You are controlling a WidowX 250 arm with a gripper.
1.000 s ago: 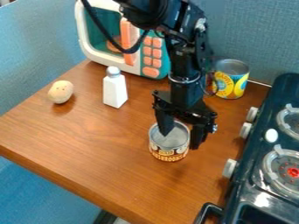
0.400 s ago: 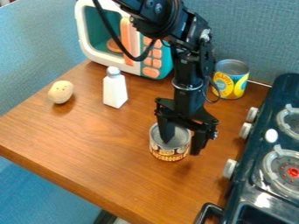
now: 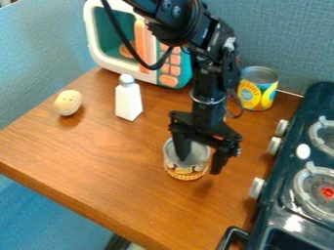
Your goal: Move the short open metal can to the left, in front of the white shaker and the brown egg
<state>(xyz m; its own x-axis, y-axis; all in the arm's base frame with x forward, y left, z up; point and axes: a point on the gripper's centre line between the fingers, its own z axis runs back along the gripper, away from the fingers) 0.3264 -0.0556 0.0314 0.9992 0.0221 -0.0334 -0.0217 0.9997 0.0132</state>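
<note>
Gripper at the can, no grip made.
The gripper [image 3: 199, 165] has its fingers apart, one over the top of the silver-topped can [image 3: 186, 170], the other beside its 3 o'clock side. The approach looks done; a firm hold appears still lacking. The can stands on the table [image 3: 98, 161], the white shaker [image 3: 128, 102] at its 11 o'clock.

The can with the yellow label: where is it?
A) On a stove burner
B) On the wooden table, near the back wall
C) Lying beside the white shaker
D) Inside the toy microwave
B: the yellow-labelled can stands upright on the table, close to the wall behind it.
</note>
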